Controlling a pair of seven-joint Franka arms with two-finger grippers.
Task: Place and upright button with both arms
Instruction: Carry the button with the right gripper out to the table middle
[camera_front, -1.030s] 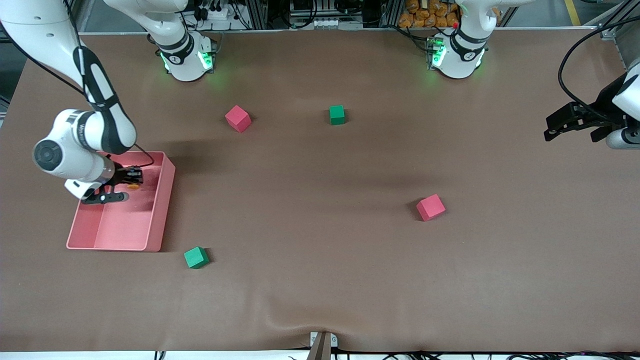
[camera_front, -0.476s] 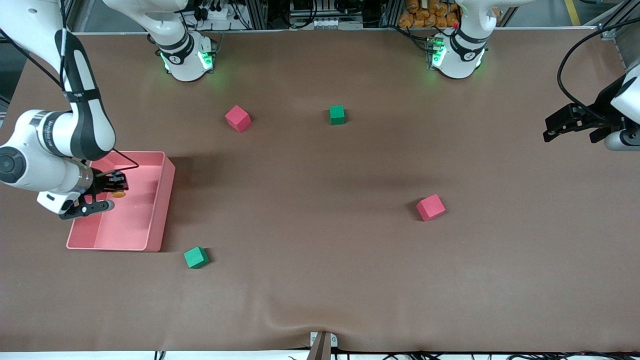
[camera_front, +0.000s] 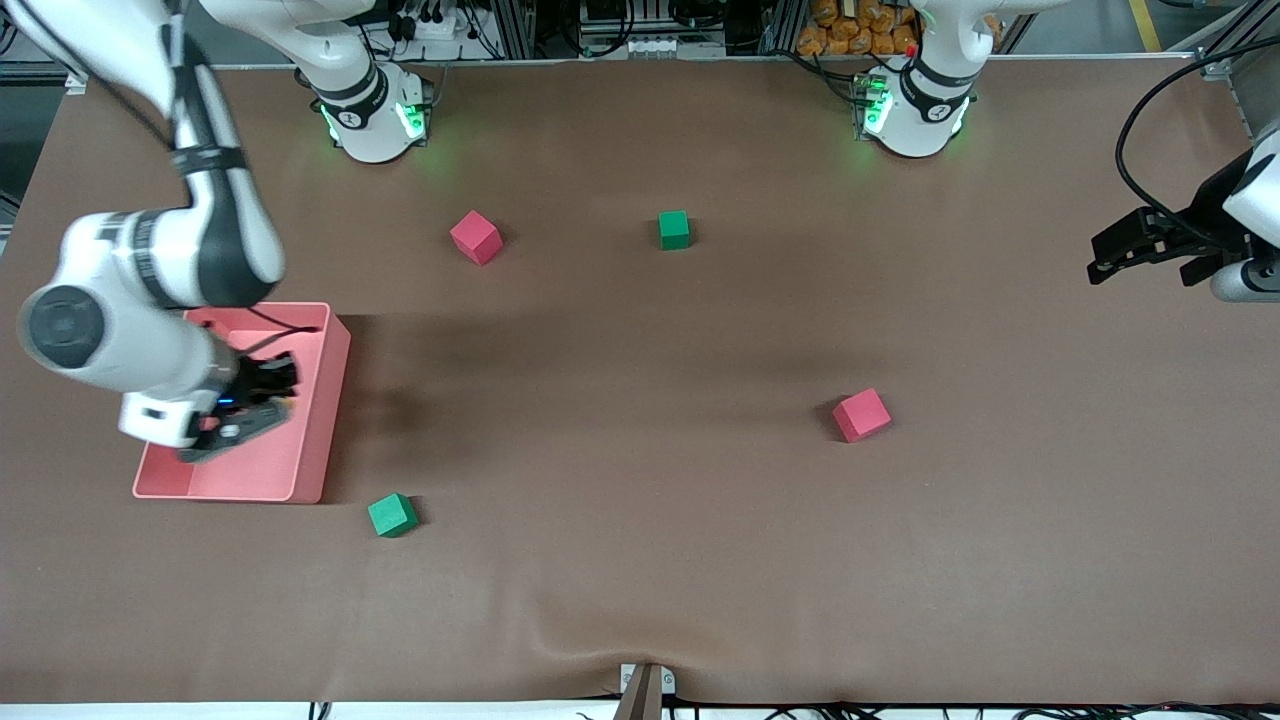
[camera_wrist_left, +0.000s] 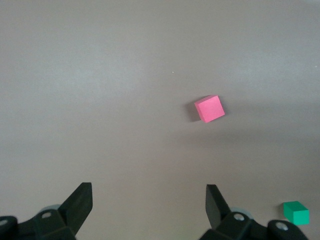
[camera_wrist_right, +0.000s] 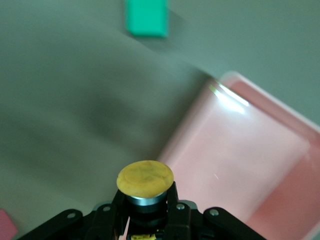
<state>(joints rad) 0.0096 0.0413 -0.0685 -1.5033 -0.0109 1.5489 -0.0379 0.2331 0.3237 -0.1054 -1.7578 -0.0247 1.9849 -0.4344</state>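
The button (camera_wrist_right: 145, 178), with a round orange cap over a metal ring and dark body, sits between the fingers (camera_wrist_right: 172, 200) of my right gripper (camera_wrist_right: 145, 205), which is shut on its body. In the front view the right gripper (camera_front: 268, 383) hangs over the pink bin (camera_front: 330, 400), and the button is mostly hidden by the hand. My left gripper (camera_front: 1140, 245) waits open in the air over the left arm's end of the table. In its wrist view the left gripper (camera_wrist_left: 148, 200) holds nothing between its fingers.
Two red cubes (camera_front: 476, 237) (camera_front: 861, 415) and two green cubes (camera_front: 674, 229) (camera_front: 392, 515) lie scattered on the brown table. The green cube (camera_wrist_right: 146, 17) nearest the bin (camera_wrist_right: 240, 150) shows in the right wrist view. A red cube (camera_wrist_left: 209, 109) and a green cube (camera_wrist_left: 296, 212) lie below the left gripper.
The right arm stayed over the bin, rising and turning its wrist; only a bit of the orange cap still shows in the front view. The left arm stayed still.
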